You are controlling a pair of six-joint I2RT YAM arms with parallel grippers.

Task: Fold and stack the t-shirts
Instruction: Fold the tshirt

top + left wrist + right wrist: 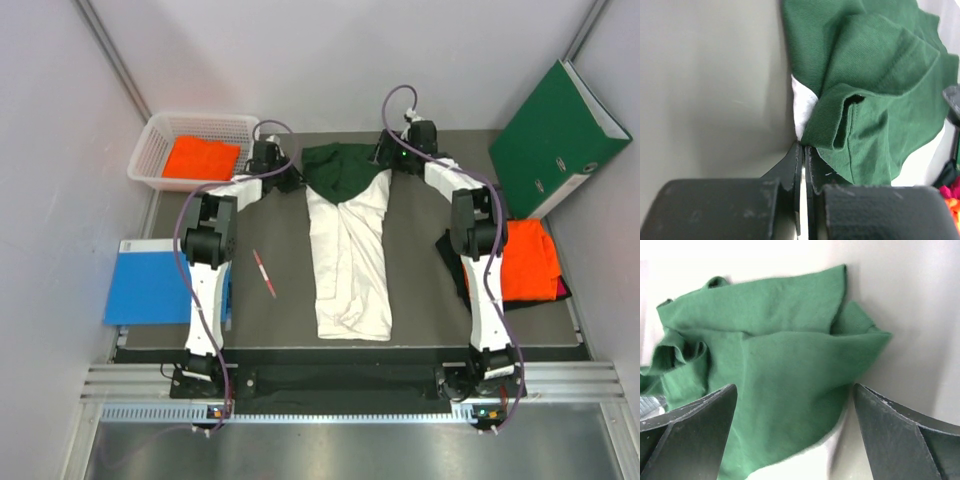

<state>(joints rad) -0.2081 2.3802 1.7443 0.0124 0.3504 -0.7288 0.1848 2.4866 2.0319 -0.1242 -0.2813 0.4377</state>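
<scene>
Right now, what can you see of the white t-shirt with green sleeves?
The white t-shirt is soft cloth with dark green sleeves, lying lengthwise on the table, sides folded in, sleeves bunched at the far end. The left end effector is shut on a sleeve hem; the right end effector stands open at the other sleeve.

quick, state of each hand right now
Left hand: closed at the green sleeve hem of the white t-shirt; grip on cloth cannot be told.
Right hand: open, holding nothing.
</scene>
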